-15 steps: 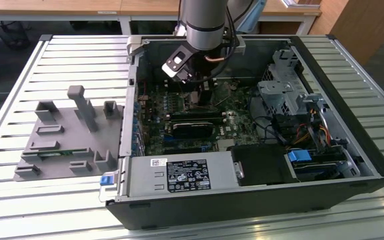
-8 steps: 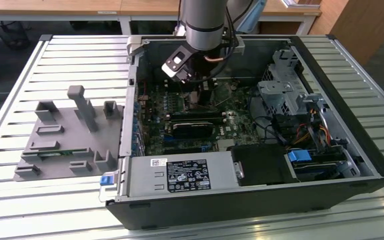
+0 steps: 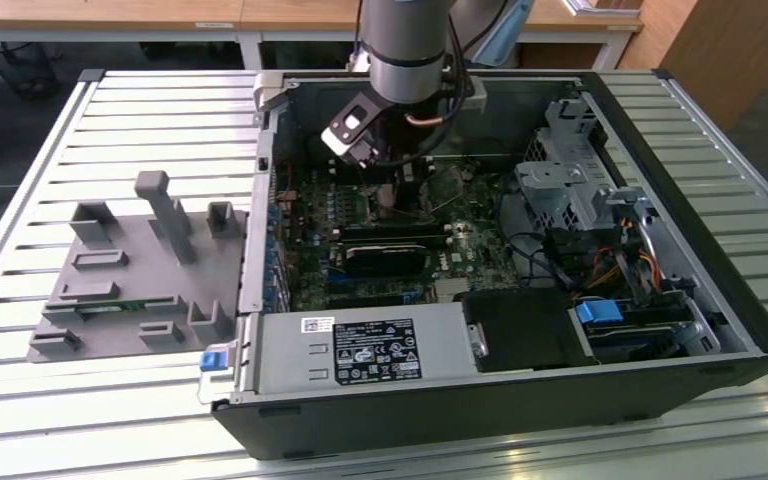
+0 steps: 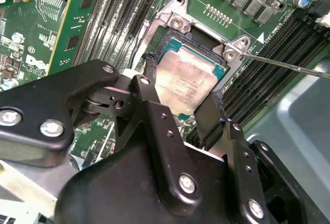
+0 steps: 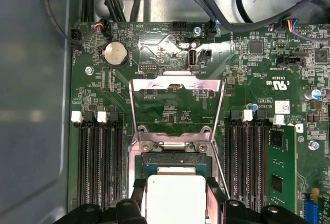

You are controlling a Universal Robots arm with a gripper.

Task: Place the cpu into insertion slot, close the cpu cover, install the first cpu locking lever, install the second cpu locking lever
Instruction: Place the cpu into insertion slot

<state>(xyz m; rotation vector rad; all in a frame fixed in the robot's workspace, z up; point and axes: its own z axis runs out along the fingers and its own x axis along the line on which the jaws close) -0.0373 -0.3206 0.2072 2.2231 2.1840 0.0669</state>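
Note:
The cpu (image 4: 188,82), a square chip with a silvery-beige face, lies in the insertion slot (image 4: 172,38) on the green board. My gripper (image 4: 181,87) straddles it, one black finger (image 4: 148,79) against one edge and the other finger against the opposite edge. In the first wrist view the cpu (image 5: 176,199) sits between the same fingers of the gripper (image 5: 175,201). The cpu cover (image 5: 175,84), a silver frame with a large window, stands flipped open beyond the insertion slot (image 5: 175,157). A thin locking lever (image 4: 289,67) sticks out sideways, unlatched. In the exterior view the gripper (image 3: 404,185) reaches down into the computer case.
Long black memory slots (image 5: 100,157) run along both sides of the socket. Cables (image 5: 216,7) hang over the board's far edge. The open case wall (image 3: 704,230) and drive cage (image 3: 564,185) stand at the exterior view's right; a grey parts fixture (image 3: 131,280) sits at its left.

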